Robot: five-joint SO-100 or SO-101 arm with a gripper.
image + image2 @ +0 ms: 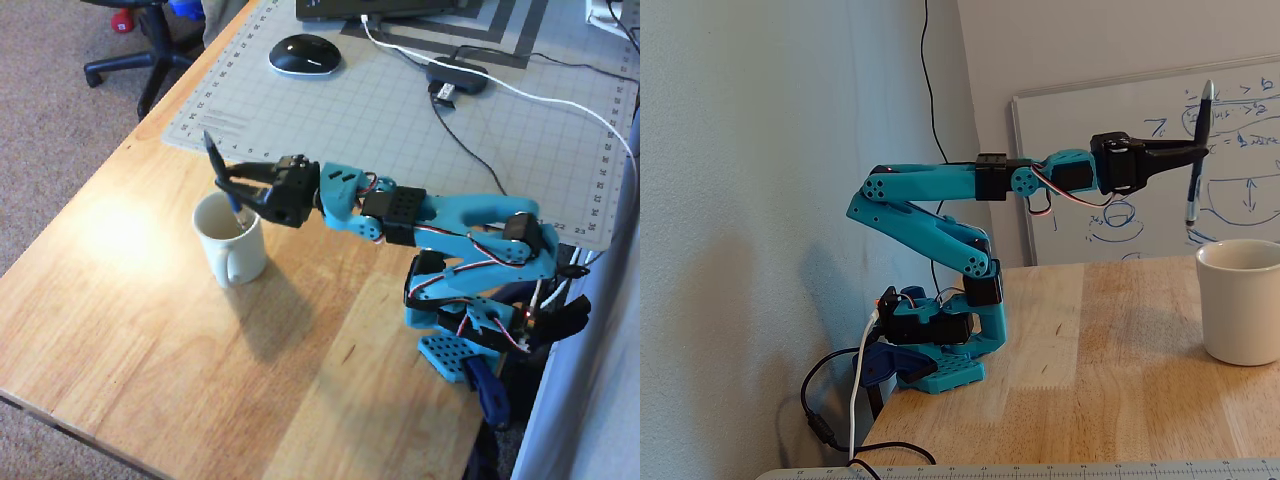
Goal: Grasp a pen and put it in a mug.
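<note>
A wooden tabletop [150, 330] fills the overhead view, with a grey cutting mat [400, 110] on its far side carrying a computer mouse [304, 54] and a cabled hub [458, 78]; in the fixed view a whiteboard [1120, 150] with blue scribbles leans against the wall behind.

The blue arm [430, 215] reaches out level from its base at the right of the overhead view toward the mug [231, 238], which stands upright on the tabletop with its handle toward the near side. The gripper [1193, 150] has its fingers closed on the pen [1196, 150], holding it near the middle. The pen hangs almost upright, its lower tip above the mug's rim and clear of it in the fixed view; from overhead that tip lies over the mug's opening, toward the right, near edge.

To do this step well, the pen should probably be brought a little more toward the centre of the opening before going down, since the tip seems close to the right rim. Then lower it straight, keep it upright, and let go only once the tip is well inside, so it does not strike the rim and tip out.
</note>
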